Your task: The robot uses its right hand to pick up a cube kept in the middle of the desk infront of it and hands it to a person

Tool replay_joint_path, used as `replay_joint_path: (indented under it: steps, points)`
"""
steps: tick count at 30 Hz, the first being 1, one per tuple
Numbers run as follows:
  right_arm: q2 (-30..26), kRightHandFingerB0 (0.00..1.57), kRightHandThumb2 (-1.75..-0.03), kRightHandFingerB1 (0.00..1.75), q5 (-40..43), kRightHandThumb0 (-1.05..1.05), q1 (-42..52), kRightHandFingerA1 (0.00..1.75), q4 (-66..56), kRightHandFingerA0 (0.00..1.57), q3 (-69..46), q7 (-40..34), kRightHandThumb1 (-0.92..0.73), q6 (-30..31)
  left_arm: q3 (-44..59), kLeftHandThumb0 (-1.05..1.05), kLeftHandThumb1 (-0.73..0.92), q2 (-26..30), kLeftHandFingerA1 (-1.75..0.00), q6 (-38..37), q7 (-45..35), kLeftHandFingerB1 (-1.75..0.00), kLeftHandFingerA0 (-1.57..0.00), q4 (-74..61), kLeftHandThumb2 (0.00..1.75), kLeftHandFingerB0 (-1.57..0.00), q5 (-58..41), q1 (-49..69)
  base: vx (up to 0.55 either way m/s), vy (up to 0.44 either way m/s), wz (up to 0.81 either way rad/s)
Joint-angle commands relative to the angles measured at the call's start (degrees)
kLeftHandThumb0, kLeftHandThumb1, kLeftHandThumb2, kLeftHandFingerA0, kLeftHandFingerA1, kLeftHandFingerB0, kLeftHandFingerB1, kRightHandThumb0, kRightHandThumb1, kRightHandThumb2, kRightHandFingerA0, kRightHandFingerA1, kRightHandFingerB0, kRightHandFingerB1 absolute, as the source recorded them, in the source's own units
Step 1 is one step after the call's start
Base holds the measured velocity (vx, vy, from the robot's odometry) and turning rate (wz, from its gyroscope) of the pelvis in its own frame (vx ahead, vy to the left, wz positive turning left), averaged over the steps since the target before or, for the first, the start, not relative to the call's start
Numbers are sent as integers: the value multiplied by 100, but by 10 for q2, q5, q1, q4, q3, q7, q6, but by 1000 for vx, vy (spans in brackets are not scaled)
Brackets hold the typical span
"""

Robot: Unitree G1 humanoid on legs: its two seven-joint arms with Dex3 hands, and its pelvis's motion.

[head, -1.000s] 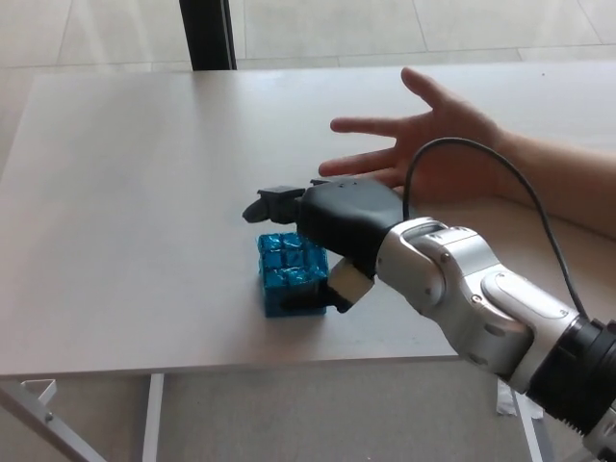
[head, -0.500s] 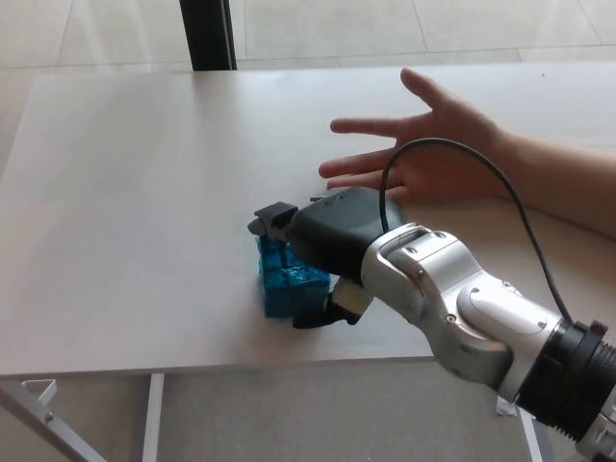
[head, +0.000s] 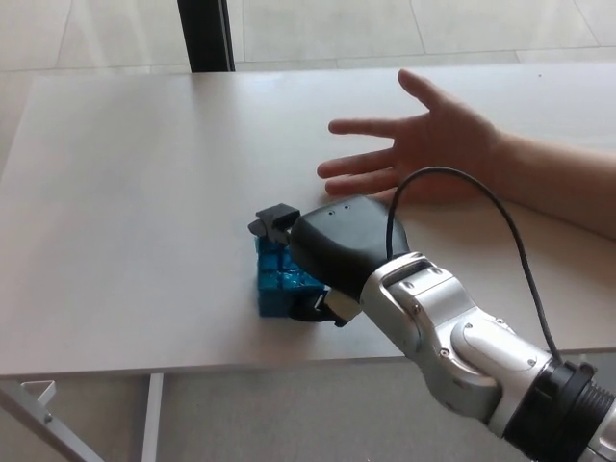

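We see our right hand (head: 322,252) wrapped over the blue cube (head: 277,281), fingers closed around it, on the near middle of the pale grey desk (head: 135,173). A person's open hand (head: 419,144) waits far right. Beyond lie pale floor tiles (head: 404,24) and a dark post (head: 205,34).

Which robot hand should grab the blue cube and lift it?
The right hand. It already sits over the blue cube, fingers at its sides, and the person's open hand waits just beyond. The left hand is not in view.
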Motion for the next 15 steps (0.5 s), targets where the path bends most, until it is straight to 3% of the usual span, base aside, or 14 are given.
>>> replay_joint_path:
  steps: [1, 2, 3, 4, 10, 11, 12, 13, 14, 15]
  points:
    - [34, 83, -65, 69, -11, -32, 77, 175, 66, 91, -47, -216, -65, -44, -5, -76, 75, 7, -55, -10, 1, -42, -52, 2, 63, -52, 5, 6, 0, 0, 0]
    - [41, 86, -64, 71, -5, -33, 84, 175, 67, 90, -52, -223, -63, -47, -4, -76, 76, 7, -57, -11, 0, -42, -51, 2, 63, -51, 4, 7, 0, 0, 0]
    - [50, 88, -64, 74, 1, -32, 94, 175, 70, 90, -59, -235, -62, -52, -5, -75, 59, 7, -67, -11, 1, -56, -52, 2, 100, -47, 5, 7, 0, 0, 0]
    - [54, 90, -65, 79, 4, -32, 100, 175, 72, 92, -62, -237, -60, -55, -1, -76, 75, 6, -59, -11, 2, -43, -54, 1, 63, -55, 0, 8, 0, 0, 0]
    - [46, 92, -68, 86, -1, -32, 112, 175, 67, 94, -72, -224, -58, -68, -8, -77, 77, 6, -56, -20, 0, -41, -55, 1, 64, -57, 7, 12, 0, 0, 0]
    - [47, 84, -93, 86, 2, -38, 113, 134, 66, 121, -77, -226, -44, -71, -8, -76, 78, 6, -55, -19, 0, -41, -54, 1, 63, -56, 7, 13, 0, 0, 0]
    - [46, 87, -62, 83, 4, -35, 114, 175, 59, 92, -85, -221, -59, -70, -9, -77, 78, 7, -55, -18, 2, -41, -53, 1, 64, -57, 8, 13, 0, 0, 0]
    - [47, 81, -89, 83, 5, -41, 113, 136, 61, 118, -94, -230, -41, -79, -13, -77, 78, 8, -58, -14, 7, -41, -55, 3, 64, -58, 11, 10, 0, 0, 0]
    - [47, 85, -62, 84, 6, -36, 110, 175, 57, 87, -102, -228, -60, -78, -11, -76, 78, 9, -57, -12, 2, -42, -52, 1, 64, -55, 8, 10, 0, 0, 0]
    - [45, 82, -92, 88, 7, -40, 108, 135, 53, 119, -109, -229, -44, -85, -11, -76, 78, 10, -57, -13, 2, -42, -52, 1, 64, -54, 7, 10, 0, 0, 0]
